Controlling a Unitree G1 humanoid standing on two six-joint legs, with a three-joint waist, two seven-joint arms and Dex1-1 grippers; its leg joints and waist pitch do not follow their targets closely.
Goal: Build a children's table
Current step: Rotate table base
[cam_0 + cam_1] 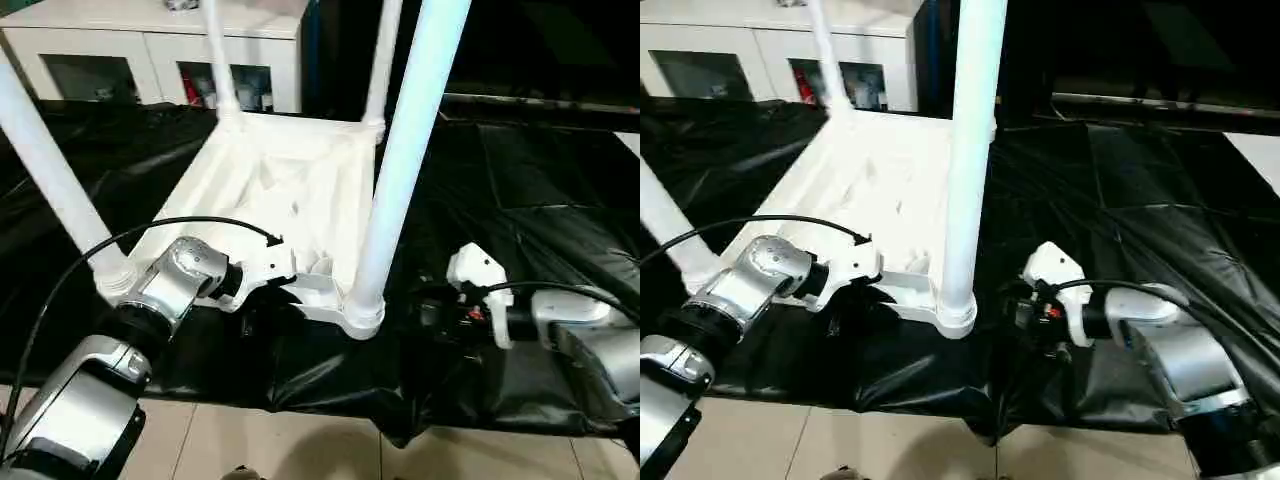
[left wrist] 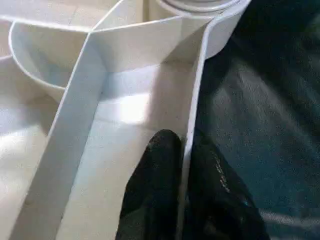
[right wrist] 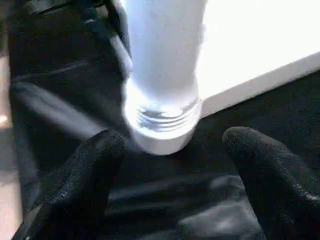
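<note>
upside-down table top (image 1: 262, 178) with its legs up
left gripper (image 2: 186, 150) jaws clenched on the top's rim; right gripper (image 3: 172, 165) jaws released beside the near leg (image 1: 405, 160).

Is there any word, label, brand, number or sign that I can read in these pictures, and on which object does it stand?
No readable text in any view.
Table top and legs: plain white, no lettering or mark.
Left gripper, pinching the top's edge wall, and right gripper: no label legible.
Items behind the cabinet's glass doors: too small and blurred to read.
Black sheet: no print.
</note>
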